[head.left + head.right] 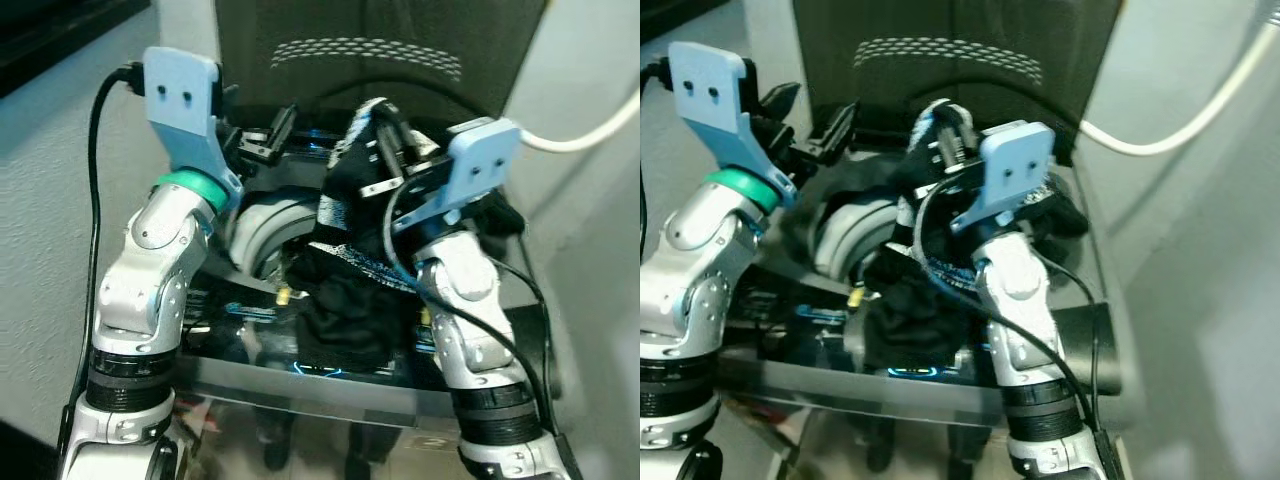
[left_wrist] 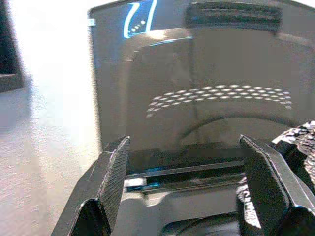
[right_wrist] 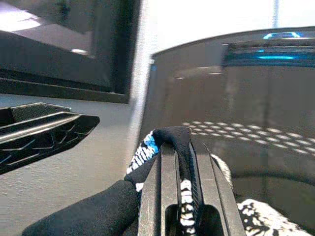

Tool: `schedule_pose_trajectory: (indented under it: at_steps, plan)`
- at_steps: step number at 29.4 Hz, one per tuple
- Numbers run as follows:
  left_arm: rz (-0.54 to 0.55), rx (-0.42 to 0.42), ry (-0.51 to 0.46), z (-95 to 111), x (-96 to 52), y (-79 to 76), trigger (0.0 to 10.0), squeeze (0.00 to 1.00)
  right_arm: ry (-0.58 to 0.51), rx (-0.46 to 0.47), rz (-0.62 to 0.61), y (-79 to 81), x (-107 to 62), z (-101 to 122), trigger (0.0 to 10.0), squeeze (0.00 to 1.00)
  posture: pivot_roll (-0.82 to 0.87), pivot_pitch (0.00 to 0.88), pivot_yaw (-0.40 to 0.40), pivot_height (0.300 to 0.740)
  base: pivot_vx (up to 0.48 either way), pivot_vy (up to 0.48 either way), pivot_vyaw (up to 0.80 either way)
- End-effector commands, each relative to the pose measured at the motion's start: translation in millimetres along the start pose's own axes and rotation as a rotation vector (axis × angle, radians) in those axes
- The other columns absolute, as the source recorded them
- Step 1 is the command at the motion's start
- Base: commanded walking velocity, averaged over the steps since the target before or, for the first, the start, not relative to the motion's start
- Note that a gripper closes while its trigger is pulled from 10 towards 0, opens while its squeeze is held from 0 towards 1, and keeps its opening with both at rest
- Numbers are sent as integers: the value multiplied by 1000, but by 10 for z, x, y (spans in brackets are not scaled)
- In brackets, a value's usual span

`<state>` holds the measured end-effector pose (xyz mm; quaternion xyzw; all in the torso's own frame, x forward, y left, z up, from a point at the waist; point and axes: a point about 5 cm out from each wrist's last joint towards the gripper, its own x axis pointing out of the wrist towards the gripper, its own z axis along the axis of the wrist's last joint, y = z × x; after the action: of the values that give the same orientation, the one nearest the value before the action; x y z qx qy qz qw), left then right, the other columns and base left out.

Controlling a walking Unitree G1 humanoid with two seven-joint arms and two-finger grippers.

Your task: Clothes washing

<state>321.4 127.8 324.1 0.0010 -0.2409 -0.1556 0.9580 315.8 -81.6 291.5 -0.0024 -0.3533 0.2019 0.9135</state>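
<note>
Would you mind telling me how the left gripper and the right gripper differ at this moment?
The left gripper is open, its fingers spread wide with nothing between them; the right gripper is shut on the dark patterned garment. The left gripper hovers bare over the washing machine, while the right gripper holds the garment up so that it drapes down toward the opening. Both are raised over the machine and carry light blue wrist mounts.

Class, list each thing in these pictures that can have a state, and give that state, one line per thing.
Washer lid: raised, open.
Washer drum: exposed, garment hanging over its opening.
Garment: dark, pinched and lifted, draping down.
Right hand: shut on the garment.
Left hand: open, holding nothing, above the washer.
Washer panel: lit blue.
</note>
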Motion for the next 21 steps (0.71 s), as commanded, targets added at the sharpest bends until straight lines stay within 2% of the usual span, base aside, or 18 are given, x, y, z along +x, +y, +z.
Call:
schedule_pose_trajectory:
  at_steps: [1,2,6,7,9,10,11,12,14,16,18,21]
  plan:
    - [-28,4,13,-29,14,-52,10000,0,-24,-13,-10,-35,0,47,10000,0,137,0,57,740,0,0,0]
    - [-28,4,13,-29,14,-52,10000,0,-24,-13,-10,-35,0,47,10000,0,137,0,57,740,0,0,0]
    - [-247,-70,0,46,-32,-202,10000,0,-40,-29,-48,-91,26,72,10000,0,135,0,59,740,0,0,0]
    - [-247,-70,0,46,-32,-202,10000,0,-40,-29,-48,-91,26,72,10000,0,135,0,59,740,0,0,0]
    - [-448,-107,-19,146,-117,-325,10000,0,-77,-52,-83,-204,115,160,10000,0,132,0,60,740,0,0,0]
    - [-448,-107,-19,146,-117,-325,10000,0,-77,-52,-83,-204,115,160,10000,0,132,0,60,740,0,0,0]
    - [-561,-120,-12,157,-183,-401,10000,0,-114,-59,-75,-246,205,254,10000,0,114,0,73,740,0,0,0]
    - [-725,-154,26,110,-289,-531,10000,0,-194,-82,-28,-276,379,466,10000,0,105,0,79,740,0,0,0]
    - [-764,-165,39,88,-318,-566,10000,0,-217,-89,-12,-278,427,531,10000,0,103,0,80,740,0,0,0]
    - [-829,-182,86,-43,-403,-689,10000,0,-302,-83,4,-322,559,791,10000,0,96,0,83,740,0,0,0]
    - [-819,-204,115,-167,-398,-759,10000,0,-385,-82,9,-367,604,1054,10000,0,90,0,83,740,0,0,0]
    - [-802,-207,121,-210,-370,-766,10000,0,-413,-85,11,-377,595,1141,10000,0,89,0,82,740,0,0,0]
